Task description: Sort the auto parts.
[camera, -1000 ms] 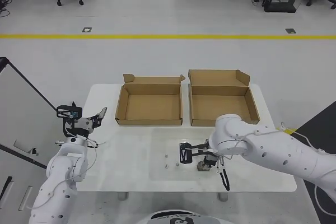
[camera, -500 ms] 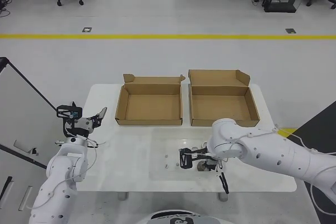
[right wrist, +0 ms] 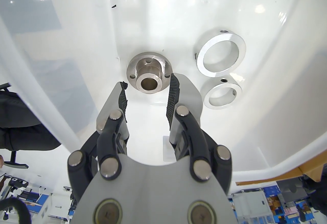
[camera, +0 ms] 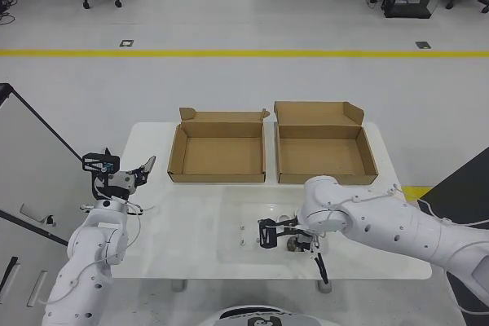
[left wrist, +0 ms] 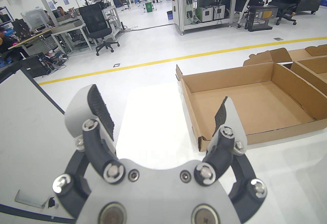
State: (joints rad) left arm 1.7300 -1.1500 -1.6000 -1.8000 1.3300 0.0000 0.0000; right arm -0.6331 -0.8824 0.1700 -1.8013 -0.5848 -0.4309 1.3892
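Both arms wear smooth white shells, rounded at the joints; the right arm (camera: 383,224) is dotted with small dark holes, and the left arm (camera: 94,248) carries a black module at its wrist. A thin black cable (camera: 323,269) loops beside the right wrist. The left end effector (left wrist: 159,97) and right end effector (right wrist: 148,82) match: silver-grey base plate, curved black links, bright round-headed screws, pale grey fingers faced with black ribbed pads (left wrist: 100,110).

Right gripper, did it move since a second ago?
Yes. In the top view the right gripper slid a little away from the cardboard boxes, toward the near edge of the table.
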